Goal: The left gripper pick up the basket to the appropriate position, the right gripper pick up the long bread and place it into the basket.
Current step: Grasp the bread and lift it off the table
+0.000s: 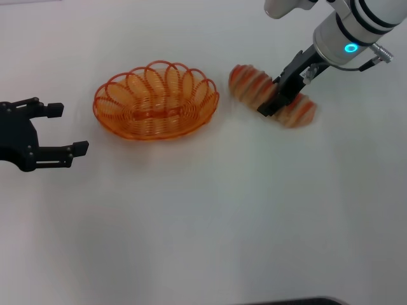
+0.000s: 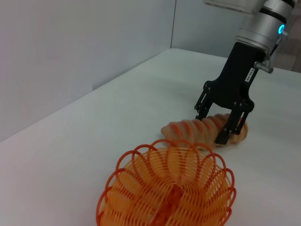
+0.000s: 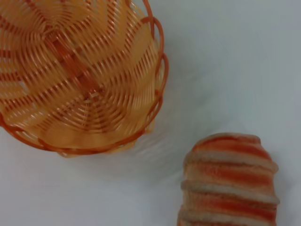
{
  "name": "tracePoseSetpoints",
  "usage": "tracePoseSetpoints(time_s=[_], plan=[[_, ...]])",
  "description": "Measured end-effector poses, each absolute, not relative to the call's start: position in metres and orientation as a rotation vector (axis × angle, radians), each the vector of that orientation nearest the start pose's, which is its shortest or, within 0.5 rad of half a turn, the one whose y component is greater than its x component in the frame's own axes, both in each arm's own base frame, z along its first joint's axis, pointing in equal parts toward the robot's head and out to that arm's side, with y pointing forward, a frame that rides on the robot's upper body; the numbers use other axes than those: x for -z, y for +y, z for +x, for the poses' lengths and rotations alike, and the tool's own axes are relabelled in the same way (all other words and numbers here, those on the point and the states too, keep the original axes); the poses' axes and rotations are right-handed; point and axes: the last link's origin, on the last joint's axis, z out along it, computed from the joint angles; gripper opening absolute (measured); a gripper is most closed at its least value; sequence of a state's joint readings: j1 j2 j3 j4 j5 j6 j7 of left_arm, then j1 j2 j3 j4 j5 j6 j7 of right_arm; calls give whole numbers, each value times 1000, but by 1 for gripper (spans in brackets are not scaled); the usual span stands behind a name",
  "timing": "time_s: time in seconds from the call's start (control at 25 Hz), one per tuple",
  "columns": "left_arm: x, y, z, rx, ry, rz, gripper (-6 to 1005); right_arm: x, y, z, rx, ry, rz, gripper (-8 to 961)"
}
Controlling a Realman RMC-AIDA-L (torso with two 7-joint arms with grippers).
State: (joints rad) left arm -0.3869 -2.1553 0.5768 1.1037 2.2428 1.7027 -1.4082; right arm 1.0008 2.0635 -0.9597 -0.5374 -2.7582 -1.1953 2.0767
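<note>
In the head view the right pincer [image 1: 278,98] crossed the middle of the long bread [image 1: 247,84], hiding that stretch of the loaf, and the bread looked smeared. The right arm ran off the top edge; the left pincer [image 1: 66,129] was cut at the left edge. In the left wrist view the basket [image 2: 167,188] was clipped by the lower edge. In the right wrist view the basket [image 3: 80,75] ran past two edges and the bread [image 3: 228,181] past the bottom.

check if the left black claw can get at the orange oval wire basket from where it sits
Probably yes: the left gripper sits open beside the basket, bare table between them.
</note>
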Motion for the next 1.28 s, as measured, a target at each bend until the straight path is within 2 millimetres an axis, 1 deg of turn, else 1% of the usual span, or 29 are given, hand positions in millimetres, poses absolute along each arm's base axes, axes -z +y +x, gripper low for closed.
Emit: tracePoseSetpoints(time_s=[0.16, 0.36, 0.8, 0.92, 1.28], plan=[[-49, 295, -288, 347, -503, -2697, 889, 41, 421, 209, 535, 714, -2706, 710], [-49, 296, -289, 344, -504, -2694, 889, 42, 421, 209, 537, 711, -2708, 656], [-49, 296, -288, 342, -501, -2693, 889, 37, 420, 207, 524, 705, -2709, 604], [-49, 296, -288, 343, -500, -2694, 887, 36, 420, 208, 524, 706, -2707, 556], [-50, 297, -287, 348, -495, -2698, 886, 23, 420, 209, 467, 712, -2676, 465]])
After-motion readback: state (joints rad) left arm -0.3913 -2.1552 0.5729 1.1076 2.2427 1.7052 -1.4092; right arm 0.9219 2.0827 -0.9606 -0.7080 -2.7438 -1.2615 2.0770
